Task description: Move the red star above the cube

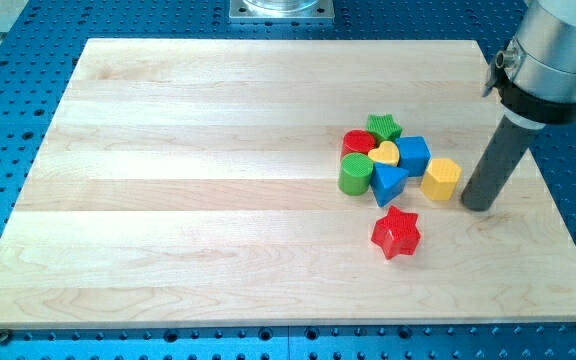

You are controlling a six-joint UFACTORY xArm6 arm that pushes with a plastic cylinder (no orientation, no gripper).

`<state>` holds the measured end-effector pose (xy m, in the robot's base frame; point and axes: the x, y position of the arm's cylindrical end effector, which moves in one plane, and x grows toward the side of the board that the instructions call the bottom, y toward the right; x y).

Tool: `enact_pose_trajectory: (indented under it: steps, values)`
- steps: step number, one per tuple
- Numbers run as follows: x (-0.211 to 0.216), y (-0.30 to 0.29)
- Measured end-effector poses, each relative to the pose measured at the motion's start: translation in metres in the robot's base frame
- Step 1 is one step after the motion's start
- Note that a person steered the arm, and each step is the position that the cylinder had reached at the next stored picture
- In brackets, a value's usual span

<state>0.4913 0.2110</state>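
Note:
The red star (396, 232) lies alone on the wooden board (208, 200), toward the view's bottom of a cluster of blocks. The blue cube (412, 154) sits in that cluster, up and slightly right of the star. My tip (478, 205) rests on the board to the view's right of the cluster, just right of the yellow hexagonal block (441, 179), and up and to the right of the red star. It touches no block.
The cluster also holds a green star (384, 127), a red cylinder (358, 143), a yellow heart (385, 154), a green cylinder (355, 173) and a blue triangle (389, 183). The board's right edge lies close beyond my tip.

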Motion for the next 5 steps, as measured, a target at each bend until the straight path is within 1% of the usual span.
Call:
enact_pose_trajectory:
  steps: [2, 4, 5]
  values:
    - [-0.008, -0.029]
    - [-0.006, -0.043]
    - [0.050, -0.026]
